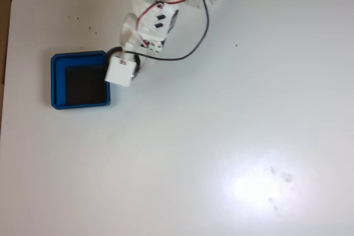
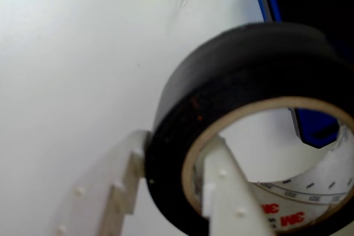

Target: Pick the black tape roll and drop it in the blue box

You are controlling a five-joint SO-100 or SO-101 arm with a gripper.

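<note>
A: Where does the shallow square bright-blue box with the black floor (image 1: 57, 81) sit in the fixed view?

B: On the white table (image 1: 221, 136), near its left edge. The white arm (image 1: 149, 23) reaches down from the top edge, and its white boxy wrist block (image 1: 120, 71) overlaps the box's upper right corner.

A: Can you see the small black tape roll with the pale inner core there?

B: Barely. A thin black arc (image 1: 136, 55) peeks out just beside the wrist block, right of the box. The wrist view tells far more: the roll (image 2: 221, 81) is large and close, with printed lettering inside its core.

A: And the gripper?

B: The wrist view has the gripper (image 2: 166, 192) clamped on the roll's wall, one pale finger (image 2: 119, 192) outside, the other inside the hole (image 2: 227, 192). The roll sits off the table, and the blue box's rim (image 2: 315, 128) shows behind it and through its hole.
</note>
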